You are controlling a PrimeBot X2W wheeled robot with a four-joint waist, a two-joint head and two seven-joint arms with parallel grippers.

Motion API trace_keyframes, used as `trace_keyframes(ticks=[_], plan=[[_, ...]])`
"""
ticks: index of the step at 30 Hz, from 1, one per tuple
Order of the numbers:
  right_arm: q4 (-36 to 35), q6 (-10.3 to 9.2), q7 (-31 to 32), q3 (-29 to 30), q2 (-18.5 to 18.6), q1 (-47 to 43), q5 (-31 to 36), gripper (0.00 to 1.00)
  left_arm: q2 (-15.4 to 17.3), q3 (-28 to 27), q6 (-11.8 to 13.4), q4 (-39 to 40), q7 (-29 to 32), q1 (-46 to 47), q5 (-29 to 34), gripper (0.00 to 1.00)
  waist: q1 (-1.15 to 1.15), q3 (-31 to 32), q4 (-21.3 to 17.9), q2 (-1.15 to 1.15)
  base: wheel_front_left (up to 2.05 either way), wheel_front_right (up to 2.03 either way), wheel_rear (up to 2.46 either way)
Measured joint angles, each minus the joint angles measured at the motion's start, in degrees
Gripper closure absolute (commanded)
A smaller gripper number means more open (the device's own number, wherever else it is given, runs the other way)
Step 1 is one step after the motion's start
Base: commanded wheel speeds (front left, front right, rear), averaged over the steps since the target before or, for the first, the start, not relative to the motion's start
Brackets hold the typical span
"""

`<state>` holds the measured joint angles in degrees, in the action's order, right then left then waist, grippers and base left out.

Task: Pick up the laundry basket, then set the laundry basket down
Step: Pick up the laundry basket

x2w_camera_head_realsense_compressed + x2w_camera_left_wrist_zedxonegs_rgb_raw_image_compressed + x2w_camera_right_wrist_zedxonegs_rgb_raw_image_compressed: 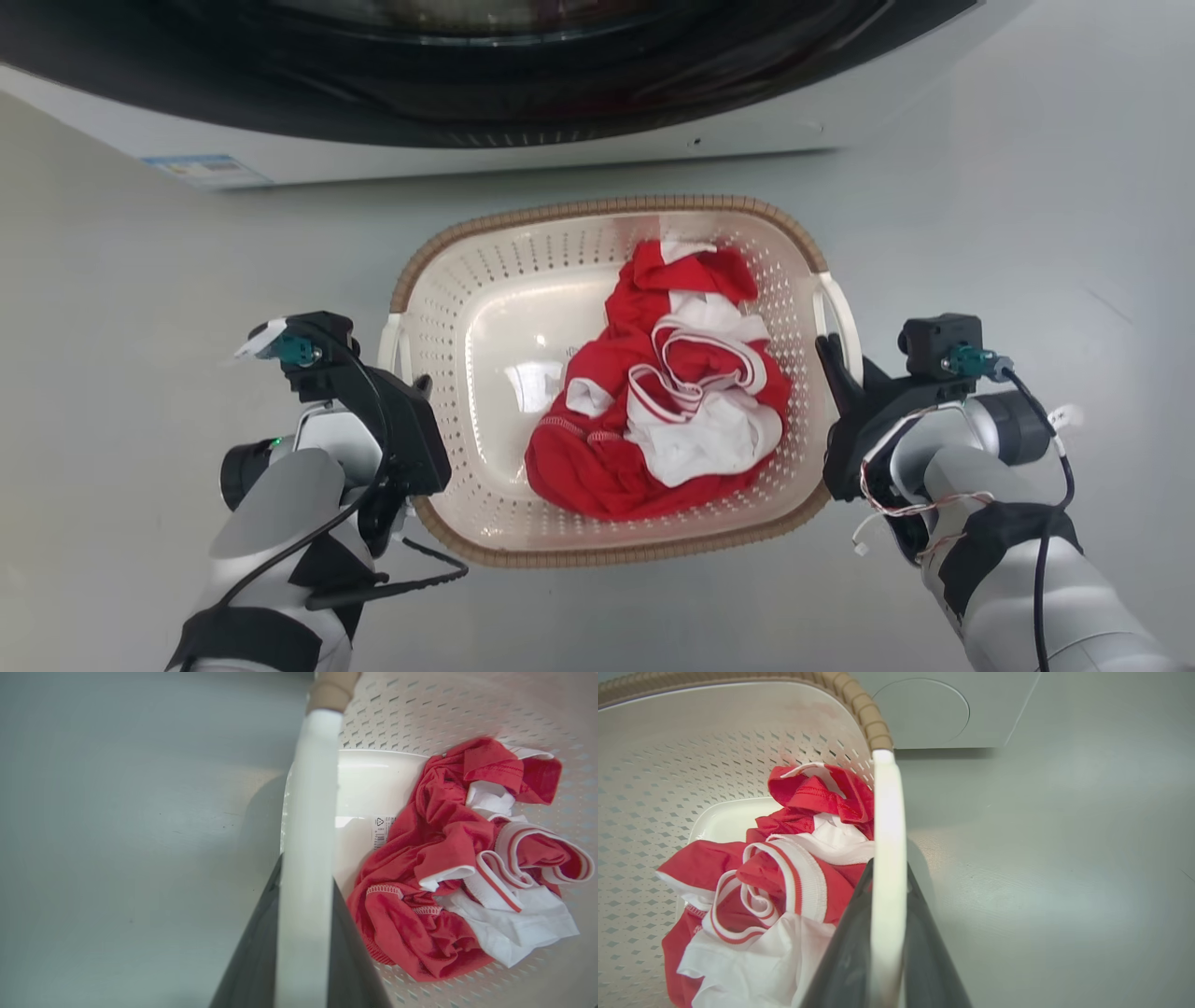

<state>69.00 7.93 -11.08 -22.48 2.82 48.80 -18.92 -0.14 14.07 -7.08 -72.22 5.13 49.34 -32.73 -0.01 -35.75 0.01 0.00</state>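
cream-white perforated plastic laundry basket (448, 308), brown woven-look rim (607, 203), over grey floor (140, 327), just in front of white washing machine (560, 154); floor contact not determinable. crumpled red-and-white garments (672, 401) inside, toward robot's right. head view: left gripper (411, 387) at left white handle (390, 341), right gripper (834, 359) at right white handle (843, 313); grip not readable there. wrist views: each handle runs between dark fingers (254, 961), pinched both sides. left wrist view adds barcode label (380, 830) on basket bottom; right wrist view adds round cover (920, 711) on machine front.

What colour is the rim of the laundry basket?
The laundry basket has a tan-brown, woven-look rim; head view shows it best.
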Motion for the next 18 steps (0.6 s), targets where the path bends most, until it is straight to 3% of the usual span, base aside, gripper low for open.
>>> trace_keyframes(ticks=[18], plan=[[1.9, 0.16, 7.2, -3.1, -0.8, -7.2, -5.8, 1.0, -0.4, -0.3, -0.1, -1.6, 8.7, -7.3, -3.1, 1.0, 0.0, 15.1, -0.3, 0.0, 0.0, 0.0, 0.0]])
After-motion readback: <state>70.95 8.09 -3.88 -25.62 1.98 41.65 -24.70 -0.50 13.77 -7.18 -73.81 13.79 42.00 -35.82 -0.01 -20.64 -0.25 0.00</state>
